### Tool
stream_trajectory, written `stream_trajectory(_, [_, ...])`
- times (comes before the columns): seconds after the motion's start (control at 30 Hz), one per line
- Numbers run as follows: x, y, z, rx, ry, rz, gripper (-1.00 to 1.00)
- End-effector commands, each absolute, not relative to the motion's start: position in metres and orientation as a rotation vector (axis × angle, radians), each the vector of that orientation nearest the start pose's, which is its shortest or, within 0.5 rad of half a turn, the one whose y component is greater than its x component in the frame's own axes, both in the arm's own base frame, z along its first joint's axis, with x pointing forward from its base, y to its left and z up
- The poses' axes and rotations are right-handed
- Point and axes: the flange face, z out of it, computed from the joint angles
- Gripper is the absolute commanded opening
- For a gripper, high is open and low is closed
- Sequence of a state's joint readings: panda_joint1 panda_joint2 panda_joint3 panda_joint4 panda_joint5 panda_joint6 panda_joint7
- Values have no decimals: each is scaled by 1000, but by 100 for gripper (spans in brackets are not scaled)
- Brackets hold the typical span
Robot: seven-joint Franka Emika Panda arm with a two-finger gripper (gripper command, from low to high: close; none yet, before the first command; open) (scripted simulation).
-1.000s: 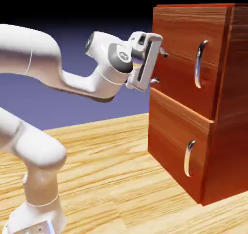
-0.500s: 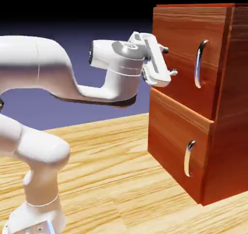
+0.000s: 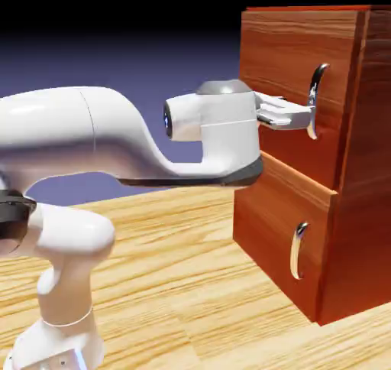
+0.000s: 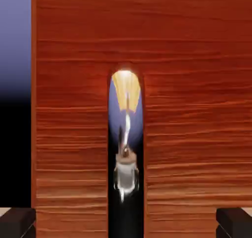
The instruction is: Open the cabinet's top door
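No readable text, label or number shows anywhere.

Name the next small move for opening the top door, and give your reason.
Probably shut the jaws on the top door's handle. The gripper is level at the handle in the exterior view, and in the hand view the handle stands midway between the open finger tips. The top door looks shut, so gripping comes before pulling.
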State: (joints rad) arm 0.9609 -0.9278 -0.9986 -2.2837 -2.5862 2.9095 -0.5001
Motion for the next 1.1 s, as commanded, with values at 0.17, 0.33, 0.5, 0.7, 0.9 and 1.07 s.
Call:
stream_trajectory(0.17, [449, -84, 569, 581, 1500, 649, -100])
stream_trajectory(0.33, [412, -70, 569, 649, 1463, 575, -100])
stream_trajectory(0.5, [373, -49, 569, 724, 1418, 491, -100])
stream_trajectory(0.7, [327, -19, 569, 813, 1359, 386, -100])
stream_trajectory(0.9, [288, 16, 569, 895, 1300, 286, -100])
stream_trajectory(1.07, [262, 45, 569, 956, 1251, 208, -100])
